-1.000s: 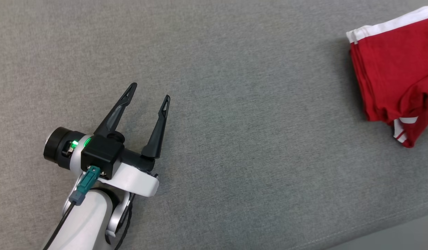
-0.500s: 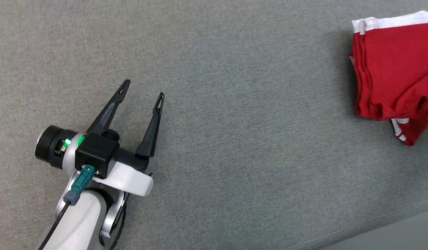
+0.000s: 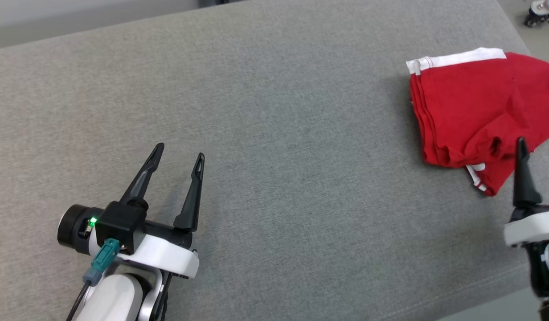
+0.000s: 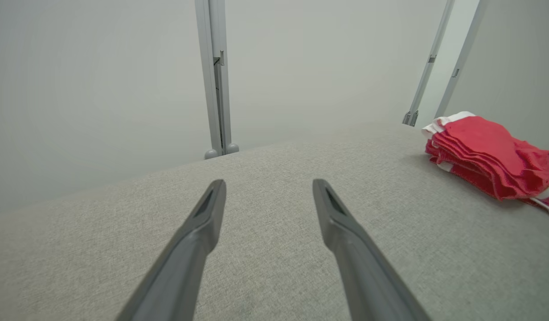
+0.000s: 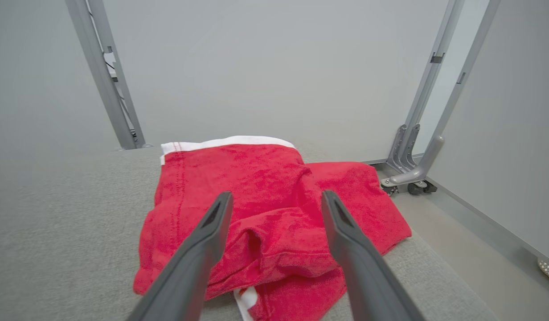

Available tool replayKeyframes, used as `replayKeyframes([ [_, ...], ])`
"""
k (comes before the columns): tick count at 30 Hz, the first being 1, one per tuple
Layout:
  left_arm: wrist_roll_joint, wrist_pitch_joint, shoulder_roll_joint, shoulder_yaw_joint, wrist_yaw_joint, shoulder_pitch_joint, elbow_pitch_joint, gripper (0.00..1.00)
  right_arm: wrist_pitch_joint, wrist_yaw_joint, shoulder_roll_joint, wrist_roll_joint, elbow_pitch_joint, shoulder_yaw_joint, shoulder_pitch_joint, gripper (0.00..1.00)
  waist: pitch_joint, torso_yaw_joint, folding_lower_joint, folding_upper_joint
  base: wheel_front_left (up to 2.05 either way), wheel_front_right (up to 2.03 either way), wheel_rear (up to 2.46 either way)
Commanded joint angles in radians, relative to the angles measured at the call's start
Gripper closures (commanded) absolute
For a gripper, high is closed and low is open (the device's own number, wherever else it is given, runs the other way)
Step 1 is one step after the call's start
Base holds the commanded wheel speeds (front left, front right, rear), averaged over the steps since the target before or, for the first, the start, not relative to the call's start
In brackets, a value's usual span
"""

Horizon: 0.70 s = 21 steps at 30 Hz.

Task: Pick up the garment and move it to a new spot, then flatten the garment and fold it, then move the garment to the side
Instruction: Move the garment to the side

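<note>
Right fingers [image 5: 207,236] opened, apart at folded red garment [image 5: 239,178] edge; left fingers [image 4: 203,223] apart.

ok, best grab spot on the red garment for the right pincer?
Probably the puffed near hem of the garment: it stands off the grey surface, so a finger could slip under. Come from the robot's side with the open right pincer, which points at it.

Head looks down; low wrist views, right seemingly nearest, share garment [image 3: 466,102].
</note>
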Motion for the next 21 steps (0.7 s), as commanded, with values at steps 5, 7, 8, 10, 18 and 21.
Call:
replayKeyframes([
  [5, -0.031, -0.027, -0.014, 0.014, 0.018, 0.036, 0.026, 0.0, 0.003, 0.0, 0.089, -0.057, -0.121, 0.011, 0.082, 0.0, -0.064, 0.064, 0.0, -0.0001, 0.0, 0.0, 0.0],
  [7, -0.039, -0.035, -0.021, 0.019, 0.023, 0.048, 0.038, 0.0, 0.018, 0.0, 0.113, -0.073, -0.154, 0.031, 0.101, 0.0, -0.079, 0.088, 0.0, -0.0001, 0.0, 0.0, 0.0],
  [8, -0.046, -0.041, -0.024, 0.022, 0.027, 0.052, 0.042, 0.0, 0.026, 0.0, 0.122, -0.081, -0.173, 0.043, 0.108, 0.0, -0.086, 0.101, 0.0, -0.0001, 0.0, 0.0, 0.0],
  [10, -0.055, -0.051, -0.029, 0.031, 0.035, 0.065, 0.051, 0.0, 0.038, 0.0, 0.137, -0.098, -0.203, 0.059, 0.121, 0.0, -0.1, 0.129, 0.0, -0.0001, 0.0, 0.0, 0.0],
  [18, -0.094, -0.085, -0.035, 0.079, 0.063, 0.12, 0.079, 0.0, 0.079, 0.0, 0.166, -0.109, -0.276, 0.109, 0.17, 0.0, -0.153, 0.234, 0.0, -0.0001, 0.0, 0.0, 0.0],
  [21, -0.104, -0.094, -0.03, 0.099, 0.073, 0.142, 0.083, 0.0, 0.092, 0.0, 0.166, -0.115, -0.29, 0.105, 0.19, 0.0, -0.174, 0.256, 0.0, -0.0001, 0.0, 0.0, 0.0],
])
